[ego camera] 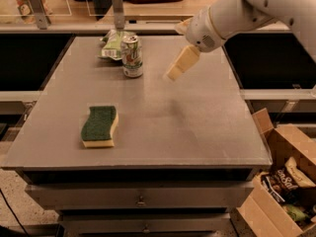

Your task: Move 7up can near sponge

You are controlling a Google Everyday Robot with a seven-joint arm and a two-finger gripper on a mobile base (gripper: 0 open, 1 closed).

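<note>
The 7up can (132,56) stands upright at the far left-centre of the grey table (197,127), just in front of a crinkled green-white snack bag (112,44). The sponge (99,126), dark green on top over pale yellow foam, lies flat near the table's front left. My gripper (174,73) hangs above the table to the right of the can, about a can's height away from it, at the end of the white arm (237,14) reaching in from the upper right. It holds nothing that I can see.
A metal post (117,6) stands behind the bag at the table's far edge. An open cardboard box (286,181) with snack packets sits on the floor at the right. Drawers (140,199) run under the table's front edge.
</note>
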